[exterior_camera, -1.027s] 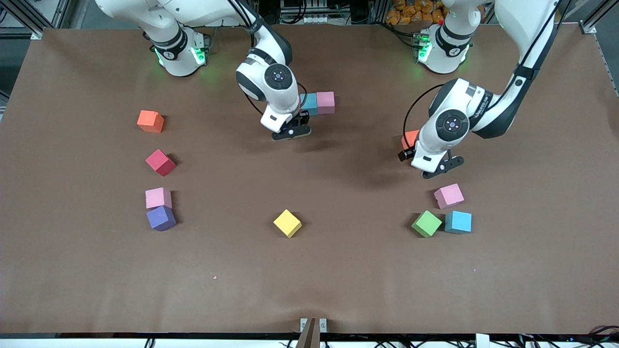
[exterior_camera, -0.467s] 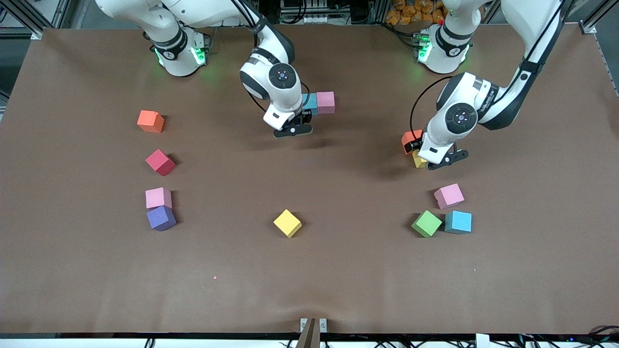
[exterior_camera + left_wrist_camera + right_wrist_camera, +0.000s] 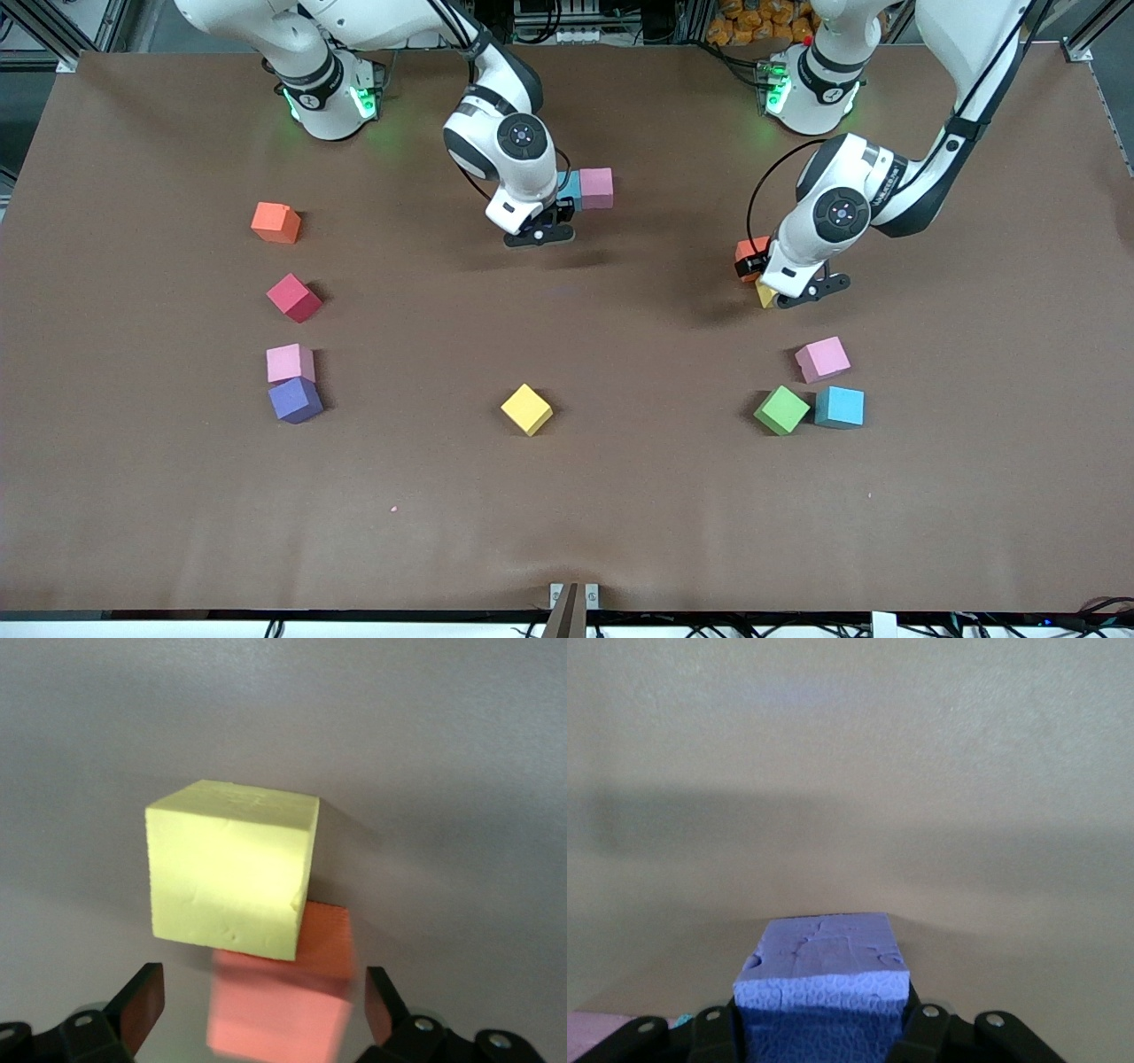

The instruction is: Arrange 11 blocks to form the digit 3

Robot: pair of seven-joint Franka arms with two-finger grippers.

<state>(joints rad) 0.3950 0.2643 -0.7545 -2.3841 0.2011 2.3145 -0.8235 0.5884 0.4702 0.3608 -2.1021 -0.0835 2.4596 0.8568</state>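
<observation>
Over the table, I see my right gripper (image 3: 821,1014) pinching a purple cube (image 3: 822,970); left gripper (image 3: 259,1005) spread above a yellow cube (image 3: 230,868).

Even overhead light, soft shadows under both arms on the tabletop (image 3: 567,496). Green glow at the arm bases. Front view sharp; wrist views softer, nearest edges blurred, colour casts differ.

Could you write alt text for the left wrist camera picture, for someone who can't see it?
A pale yellow block sits on a grey-brown table, touching an orange-red block beside it. The left hand hangs over the two blocks with its two dark fingers open and holding nothing.
</observation>
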